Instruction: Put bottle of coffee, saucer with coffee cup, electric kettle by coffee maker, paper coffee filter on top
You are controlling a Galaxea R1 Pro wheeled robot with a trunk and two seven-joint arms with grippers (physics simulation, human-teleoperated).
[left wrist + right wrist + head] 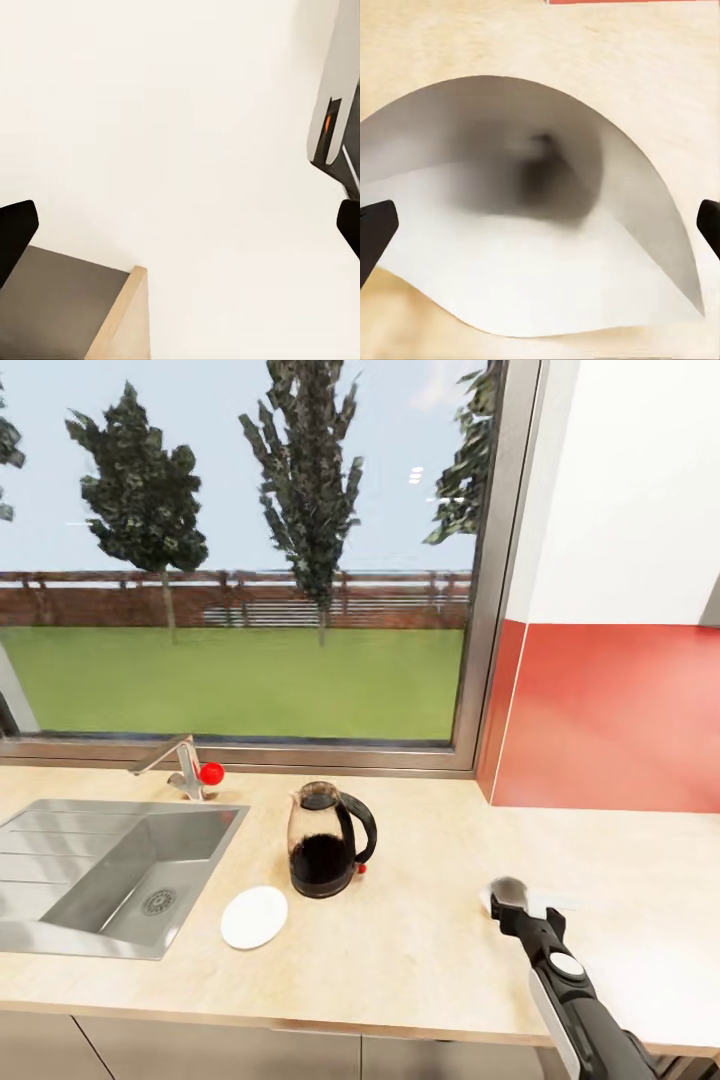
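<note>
A: While the head view is looking down over the desk (420,950), where is everything sitting?

B: The electric kettle (328,840) is standing upright near the middle, and the saucer (254,917) is lying flat just beside it, toward the sink (60,880). The right claw (512,903) is hovering low over the desk's right part, over something pale that I'm taking for the paper coffee filter (540,901). No coffee maker is appearing on this stretch.

A: And the left wrist view?

B: The left claw (180,225) is standing wide, its two dark tips at opposite edges with nothing between them. It is facing a white surface, with a wood-coloured edge and a grey panel below; I cannot tell what these are.

A: The right wrist view?

B: The filter (532,225) is lying on its side on the tan slab, its open mouth facing the camera. The right claw (540,225) is spread wide, one fingertip (375,232) at each side of the cone, neither clearly touching it yet.

A: What could be going wrong from here?

B: I judge the paper to be thin and springy. Closing across the open mouth could be crushing the cone flat, or squeezing it out sideways. Coming down too steeply could be pinning it against the desk and creasing it, so it might sit badly on the machine.
</note>
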